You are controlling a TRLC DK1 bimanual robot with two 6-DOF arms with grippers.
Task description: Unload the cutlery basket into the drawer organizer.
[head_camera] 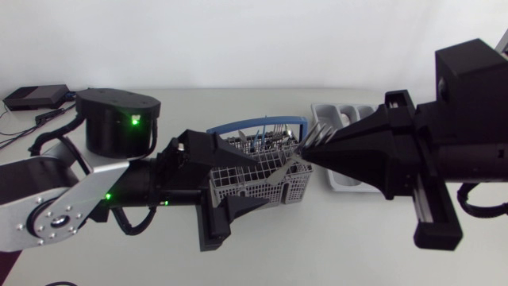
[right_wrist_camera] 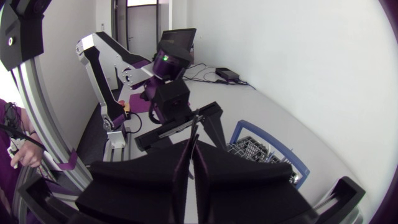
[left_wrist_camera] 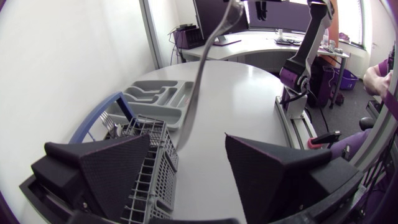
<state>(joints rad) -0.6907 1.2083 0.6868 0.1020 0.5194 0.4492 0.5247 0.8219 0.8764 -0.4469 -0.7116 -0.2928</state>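
Right gripper (head_camera: 306,152), fork (head_camera: 321,133) over basket (head_camera: 262,181) (cutlery (head_camera: 267,140) inside)

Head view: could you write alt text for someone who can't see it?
Seen from above, the right gripper is shut on a fork, holding it over a grey wire cutlery basket with a blue handle in the middle of a white table. The left gripper sits open at the basket's opposite side. A grey drawer organizer lies beside the basket.
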